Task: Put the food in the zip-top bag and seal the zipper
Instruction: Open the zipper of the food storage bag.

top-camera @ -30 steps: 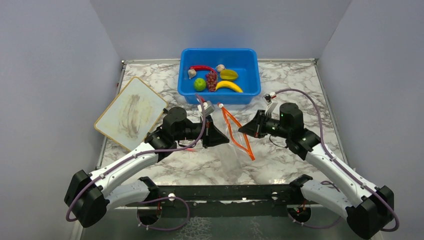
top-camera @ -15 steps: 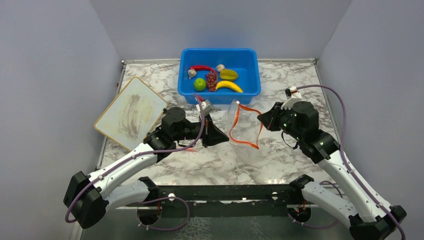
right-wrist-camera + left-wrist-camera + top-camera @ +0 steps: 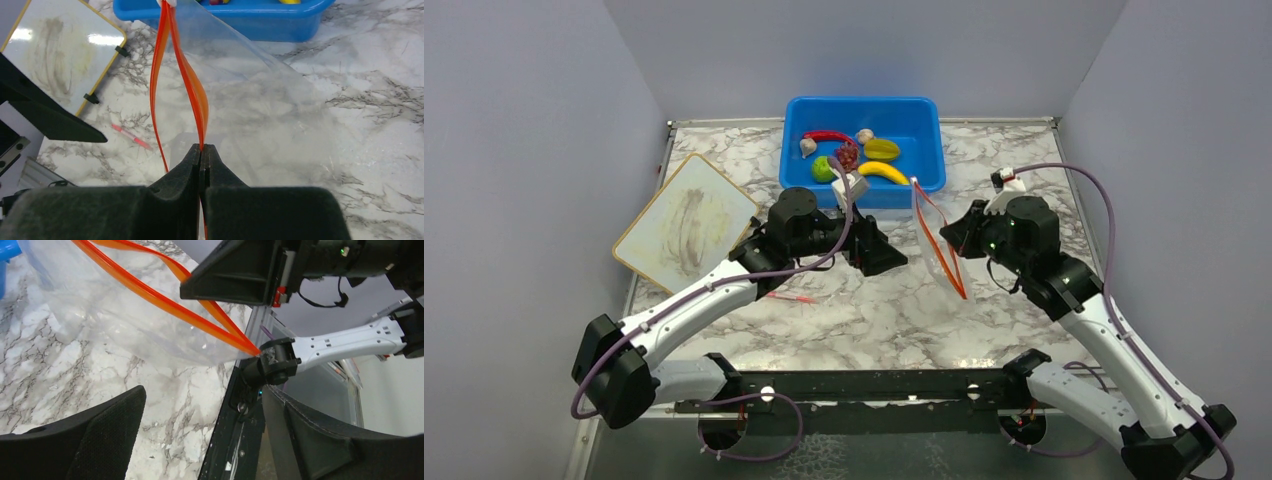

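Marble table (image 3: 1024,150): carries all items. Blue tub (image 3: 861,101) stands at the far edge. A worn whiteboard (image 3: 686,225) lies at the left.

Zip-top bag (image 3: 260,100): hangs in front of the tub, between the two grippers, with its mouth slightly parted.

Right gripper (image 3: 201,152): fingers pinched tight on the orange zipper (image 3: 192,85).

Left gripper (image 3: 210,400): fingers spread wide, holding nothing, apart from the bag.

Food: banana (image 3: 883,172), lime (image 3: 823,168), chili (image 3: 829,136), grapes (image 3: 848,156), starfruit (image 3: 882,149) and garlic (image 3: 808,147) all lie in the tub.

Thin red stick (image 3: 789,297): loose on the table.
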{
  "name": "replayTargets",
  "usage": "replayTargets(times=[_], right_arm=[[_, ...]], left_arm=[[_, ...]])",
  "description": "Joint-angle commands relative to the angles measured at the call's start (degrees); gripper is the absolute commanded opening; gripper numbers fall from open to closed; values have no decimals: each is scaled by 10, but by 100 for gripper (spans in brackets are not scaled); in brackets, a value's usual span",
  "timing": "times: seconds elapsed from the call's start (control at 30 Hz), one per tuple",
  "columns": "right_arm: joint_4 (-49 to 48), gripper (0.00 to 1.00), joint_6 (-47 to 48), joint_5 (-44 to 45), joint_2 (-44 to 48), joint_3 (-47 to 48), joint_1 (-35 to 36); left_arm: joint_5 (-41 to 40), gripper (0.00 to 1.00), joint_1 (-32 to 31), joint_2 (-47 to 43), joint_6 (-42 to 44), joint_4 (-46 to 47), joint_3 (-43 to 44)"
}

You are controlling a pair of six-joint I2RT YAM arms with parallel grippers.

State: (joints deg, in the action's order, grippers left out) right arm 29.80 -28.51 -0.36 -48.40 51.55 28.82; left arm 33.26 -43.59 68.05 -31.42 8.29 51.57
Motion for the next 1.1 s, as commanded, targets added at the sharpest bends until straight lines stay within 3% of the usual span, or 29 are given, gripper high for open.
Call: replayTargets(times=[0.0,0.47,0.87,1.07], right_arm=[[-50,1,-47,-54,-10,-16,2],[-212,1,-149,-119,-27,-140,3],[-205,1,-129,-113,-24,-125,5],[-179,1,-92,-92,-50,-95,21]], left_arm=[[-71,89,-9,32,-14,-32,39],[-173,91,-9,87,-84,-44,34],[-218,86,-9,128,-59,-100,73],[-211,89,-10,138,-62,-99,89]])
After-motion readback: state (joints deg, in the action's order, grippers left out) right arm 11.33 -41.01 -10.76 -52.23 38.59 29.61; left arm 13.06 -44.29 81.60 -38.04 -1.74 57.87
